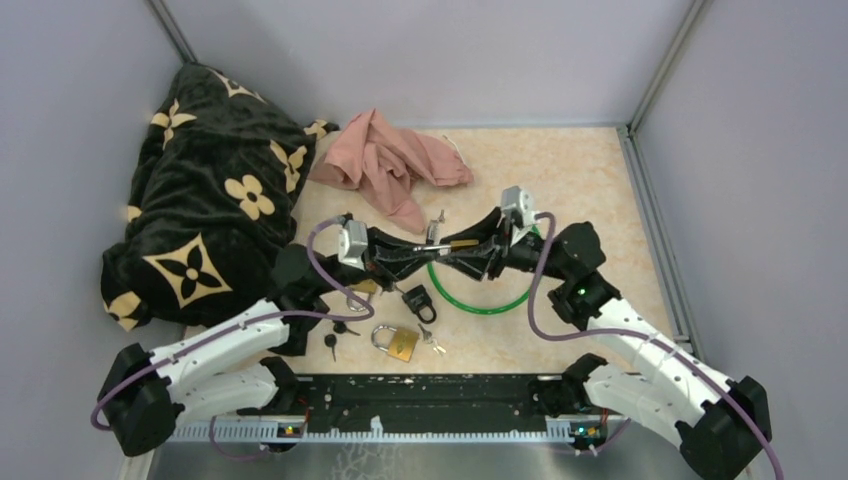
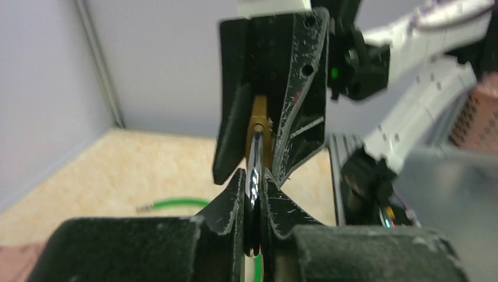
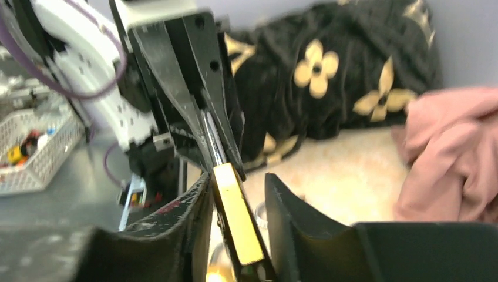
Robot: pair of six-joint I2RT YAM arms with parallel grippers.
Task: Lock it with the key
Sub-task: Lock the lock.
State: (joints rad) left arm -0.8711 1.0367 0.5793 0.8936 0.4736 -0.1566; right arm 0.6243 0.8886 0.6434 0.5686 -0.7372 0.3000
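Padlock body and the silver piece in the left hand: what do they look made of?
Padlock body: probably brass, smooth yellow satin face. Silver piece: likely polished or plated steel, mirror glints; key or shackle, unclear.

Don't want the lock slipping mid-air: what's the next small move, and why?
Probably close the right gripper firmly on the flat brass padlock body. One finger stands off it, while the left gripper is clamped on the silver metal piece at its top.
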